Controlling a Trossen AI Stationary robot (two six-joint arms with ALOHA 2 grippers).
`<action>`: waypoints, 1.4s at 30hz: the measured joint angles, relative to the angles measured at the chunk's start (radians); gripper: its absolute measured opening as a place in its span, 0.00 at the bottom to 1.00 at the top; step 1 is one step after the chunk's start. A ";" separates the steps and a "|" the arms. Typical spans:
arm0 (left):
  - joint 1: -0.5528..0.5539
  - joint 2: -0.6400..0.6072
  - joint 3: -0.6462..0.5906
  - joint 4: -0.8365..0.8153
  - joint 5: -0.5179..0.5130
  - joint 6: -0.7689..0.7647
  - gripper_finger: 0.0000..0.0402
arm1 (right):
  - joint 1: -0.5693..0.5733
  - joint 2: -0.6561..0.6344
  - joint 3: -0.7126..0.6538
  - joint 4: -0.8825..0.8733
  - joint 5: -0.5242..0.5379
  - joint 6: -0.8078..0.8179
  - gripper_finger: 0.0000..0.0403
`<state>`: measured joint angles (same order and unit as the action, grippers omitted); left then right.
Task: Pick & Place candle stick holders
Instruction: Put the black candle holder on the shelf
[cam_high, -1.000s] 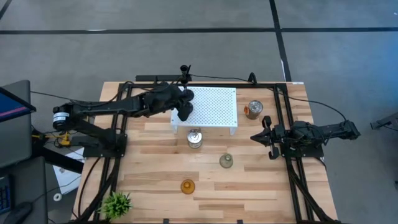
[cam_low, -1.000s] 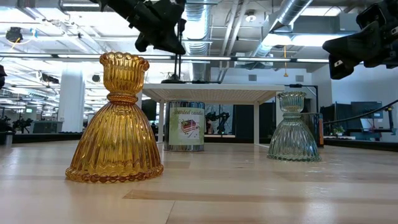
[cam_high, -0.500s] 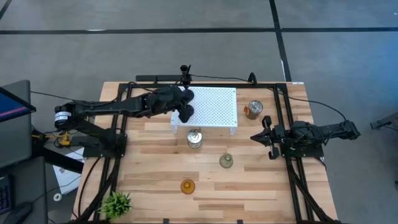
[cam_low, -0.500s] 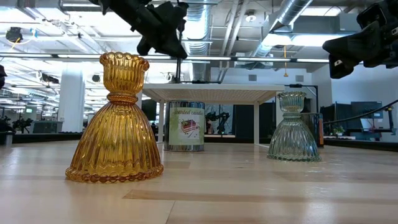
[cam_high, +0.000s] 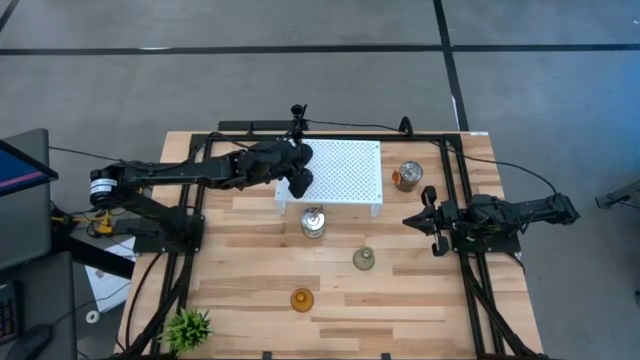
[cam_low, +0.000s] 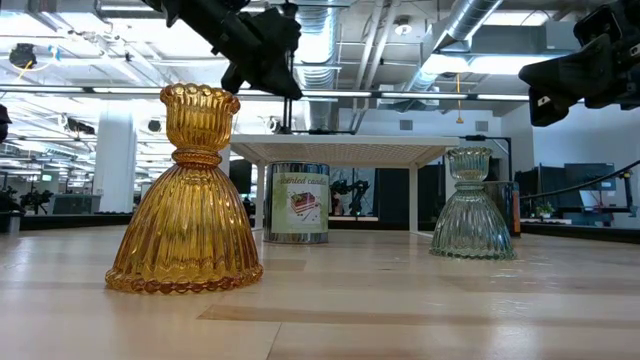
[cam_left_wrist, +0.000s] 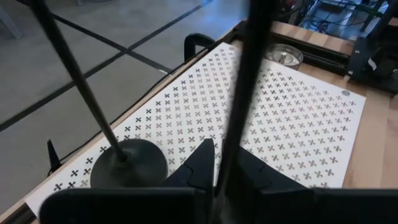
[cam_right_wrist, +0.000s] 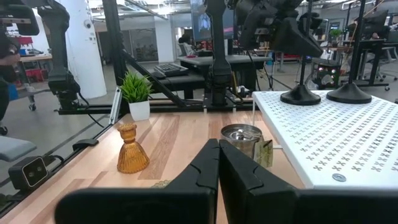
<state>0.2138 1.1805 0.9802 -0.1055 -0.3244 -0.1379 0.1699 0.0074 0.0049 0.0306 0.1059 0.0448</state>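
High view: a wooden table with a white perforated shelf (cam_high: 345, 170) at 12 o'clock. The left gripper (cam_high: 297, 181) hangs over the shelf's 9 o'clock edge, likely because this is the drop-off spot. A scented-candle tin (cam_high: 313, 224) stands just in front of the shelf. The pale-green glass holder (cam_high: 363, 259) sits near the table's centre and the amber glass holder (cam_high: 301, 298) at 6 o'clock. Both are well apart from either arm and seem to be waiting their turn. The right gripper (cam_high: 431, 222) waits at 3 o'clock, clenched on nothing.

Low view: the 2 glass holders stand upright on the wood, amber nearest the camera. The left gripper hovers high above the shelf top.

Left wrist view: the 1st black holder (cam_left_wrist: 129, 165) rests its disc base on the shelf, stem upright. The slim stem of the 2nd black holder (cam_left_wrist: 245, 93) rises right in the gripper's mouth. Whether it is clamped or already released, I cannot tell.

Right wrist view: 2 black disc bases sit side by side on the shelf, so the 2nd holder looks set down, with the left gripper directly above it. The right gripper's own tips are pressed together, parked out of the way.
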 joint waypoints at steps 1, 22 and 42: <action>0.000 0.000 0.000 0.000 0.000 0.000 0.08 | 0.000 0.000 0.000 0.000 0.000 0.000 0.00; 0.003 0.000 0.000 0.016 -0.001 0.009 0.10 | 0.000 0.000 0.000 0.000 0.000 -0.001 0.00; 0.000 -0.082 0.001 0.016 0.000 0.010 0.43 | 0.000 0.000 0.000 -0.001 -0.001 0.000 0.00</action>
<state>0.2138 1.0990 0.9810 -0.0894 -0.3243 -0.1280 0.1699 0.0073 0.0051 0.0299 0.1051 0.0444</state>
